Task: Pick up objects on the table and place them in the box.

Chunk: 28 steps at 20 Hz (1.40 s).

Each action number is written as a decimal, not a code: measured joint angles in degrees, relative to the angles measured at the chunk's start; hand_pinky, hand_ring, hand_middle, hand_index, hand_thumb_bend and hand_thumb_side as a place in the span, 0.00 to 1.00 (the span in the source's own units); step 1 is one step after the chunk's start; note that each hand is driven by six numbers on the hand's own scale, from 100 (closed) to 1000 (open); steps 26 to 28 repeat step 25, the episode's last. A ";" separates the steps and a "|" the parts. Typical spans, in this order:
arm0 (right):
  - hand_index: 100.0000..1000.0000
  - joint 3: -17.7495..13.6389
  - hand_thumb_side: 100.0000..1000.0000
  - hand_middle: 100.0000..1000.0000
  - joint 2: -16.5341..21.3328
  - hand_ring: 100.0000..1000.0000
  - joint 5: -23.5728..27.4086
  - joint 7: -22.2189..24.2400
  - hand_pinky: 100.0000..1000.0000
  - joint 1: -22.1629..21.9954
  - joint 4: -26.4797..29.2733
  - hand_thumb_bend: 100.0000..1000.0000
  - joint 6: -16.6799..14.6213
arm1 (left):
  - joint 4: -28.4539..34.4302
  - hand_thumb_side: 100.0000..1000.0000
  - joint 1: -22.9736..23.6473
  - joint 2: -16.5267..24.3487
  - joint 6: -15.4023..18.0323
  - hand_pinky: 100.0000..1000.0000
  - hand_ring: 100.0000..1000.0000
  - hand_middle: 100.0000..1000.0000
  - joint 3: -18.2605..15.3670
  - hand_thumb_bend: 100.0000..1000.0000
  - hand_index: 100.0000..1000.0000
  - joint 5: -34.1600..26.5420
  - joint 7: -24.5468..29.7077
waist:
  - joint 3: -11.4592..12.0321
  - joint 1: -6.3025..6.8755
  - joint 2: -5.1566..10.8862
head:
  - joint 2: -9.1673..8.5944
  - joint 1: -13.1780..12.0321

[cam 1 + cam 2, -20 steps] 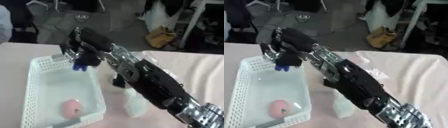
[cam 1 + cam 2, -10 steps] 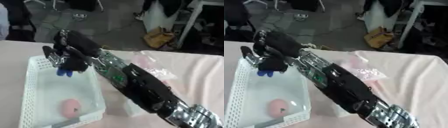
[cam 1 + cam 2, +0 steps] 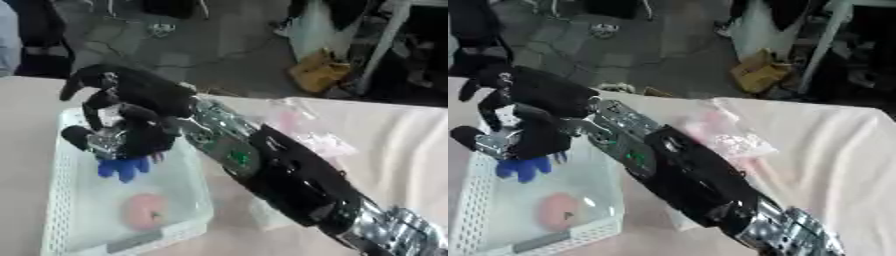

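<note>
My right hand [image 3: 133, 124] reaches from the lower right across the table and hangs over the white mesh box [image 3: 59, 200] on the left. Its fingers are curled round a small blue object [image 3: 122, 168], which sticks out below the hand, well above the box's floor. A pink rounded object [image 3: 144, 211] lies in the near part of the box. A clear plastic bag with pink contents [image 3: 721, 136] lies on the pale tablecloth behind my forearm. My left hand shows in neither view.
My black and silver right forearm [image 3: 289, 185] crosses the table's middle and hides what lies under it. A pale thing [image 3: 268, 214] shows beside the box, under the arm. Beyond the table's far edge are a dark floor, a yellow-brown bag [image 3: 317, 74] and furniture legs.
My right hand has carried the blue object leftward and towards me, from the box's far edge to over its middle. The pink object has stayed where it was.
</note>
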State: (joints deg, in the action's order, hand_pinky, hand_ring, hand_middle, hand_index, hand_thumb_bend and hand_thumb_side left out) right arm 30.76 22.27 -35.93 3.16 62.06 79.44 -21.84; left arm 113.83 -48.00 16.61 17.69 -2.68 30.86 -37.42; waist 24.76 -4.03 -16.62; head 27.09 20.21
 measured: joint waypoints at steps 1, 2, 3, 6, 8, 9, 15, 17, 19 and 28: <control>0.95 0.01 1.00 0.98 0.14 0.93 0.00 0.49 0.99 -0.06 0.21 0.22 0.04 | 0.00 0.95 0.00 0.00 0.00 0.83 0.99 0.91 0.00 0.00 0.96 0.00 0.00 | 0.00 0.00 0.00 | 0.00 -0.01; 0.95 0.02 1.00 0.98 0.25 0.93 -0.01 0.91 0.99 -0.11 0.40 0.22 0.09 | 0.00 0.95 0.00 0.00 0.01 0.83 0.99 0.91 -0.01 0.00 0.96 0.01 -0.01 | 0.00 0.00 0.00 | 0.01 -0.02; 0.95 0.02 1.00 0.99 0.26 0.94 -0.02 1.28 1.00 -0.13 0.46 0.21 0.12 | 0.00 0.95 0.00 0.00 0.02 0.83 0.99 0.91 -0.02 0.00 0.96 0.01 -0.02 | 0.00 0.00 0.00 | 0.02 -0.05; 0.95 0.04 1.00 0.99 0.32 0.94 -0.34 2.10 1.00 -0.29 0.77 0.21 -0.05 | 0.00 0.95 0.00 0.00 0.10 0.83 0.99 0.91 -0.04 0.00 0.96 0.07 -0.10 | -0.02 0.00 0.00 | 0.05 -0.20; 0.95 0.15 1.00 0.99 0.45 0.94 -0.68 2.41 1.00 -0.61 0.80 0.19 -0.34 | 0.00 0.95 0.00 0.00 0.15 0.83 0.99 0.91 -0.05 0.00 0.95 0.15 -0.15 | -0.03 0.00 0.00 | 0.25 -0.25; 0.95 0.26 1.00 0.99 0.53 0.94 -0.94 2.58 1.00 -0.72 0.79 0.19 -0.50 | 0.00 0.95 0.00 0.00 0.18 0.83 0.99 0.91 -0.07 0.00 0.95 0.17 -0.19 | -0.03 0.00 0.00 | 0.35 -0.25; 0.95 0.32 1.00 1.00 1.02 0.93 -2.43 2.77 1.00 -1.90 0.68 0.10 -1.51 | 0.00 0.95 0.00 0.00 0.22 0.83 0.99 0.91 -0.37 0.00 0.96 0.32 -0.28 | -0.62 0.02 0.00 | 0.53 -0.77; 0.95 0.15 1.00 0.99 1.47 0.93 -2.41 2.43 1.00 -2.19 0.94 0.16 -1.47 | 0.00 0.95 0.02 0.02 0.16 0.83 0.99 0.91 -0.39 0.00 0.96 0.39 -0.34 | -1.21 0.02 0.00 | 0.56 -1.17; 0.95 -0.29 1.00 0.99 2.29 0.93 -1.86 1.90 0.99 -2.47 2.40 0.14 -0.90 | 0.00 0.95 0.07 0.07 0.06 0.84 0.99 0.91 -0.47 0.00 0.96 0.47 -0.44 | -1.96 0.03 0.00 | 0.75 -1.65; 0.94 -4.07 1.00 0.97 6.72 0.90 4.19 -0.09 0.94 -3.88 14.56 0.04 5.20 | 0.00 0.95 1.02 1.14 -0.33 0.84 0.99 0.91 -0.75 0.00 0.95 1.11 -0.69 | -5.19 0.10 0.15 | 1.06 -4.17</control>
